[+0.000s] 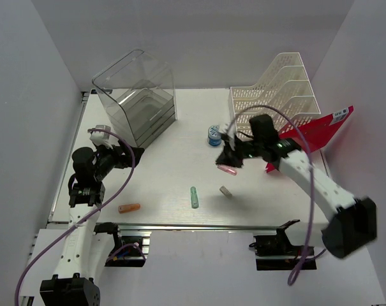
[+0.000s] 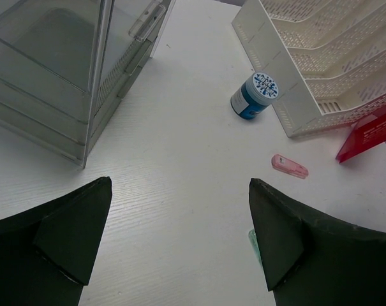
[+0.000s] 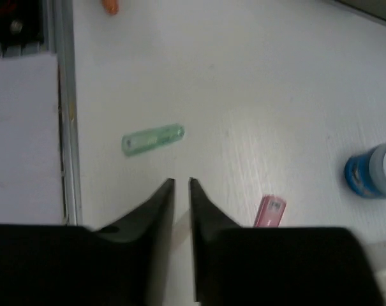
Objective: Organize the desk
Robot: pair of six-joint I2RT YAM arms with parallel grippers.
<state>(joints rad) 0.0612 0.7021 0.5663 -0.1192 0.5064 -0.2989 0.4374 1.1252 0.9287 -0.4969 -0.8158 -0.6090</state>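
White desk (image 1: 167, 185) lies below both fingers (left (image 2: 180, 236) spread, right (image 3: 181, 185) nearly pinched, empty).

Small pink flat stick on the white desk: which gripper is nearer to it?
Right. The right gripper hovers high above the small pink flat stick, its fingers nearly together. The left gripper sits far across the desk by the clear plastic drawer box.

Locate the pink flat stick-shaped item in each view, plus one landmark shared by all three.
Top external: pink stick lies on the desk, right of centre, under the right gripper.
Left wrist: right of centre at mid-height, below the white slotted file rack.
Right wrist: lower right, beside the gripper's right finger, partly hidden by it.
Shared landmark: blue jar with white patterned lid, near the pink stick.
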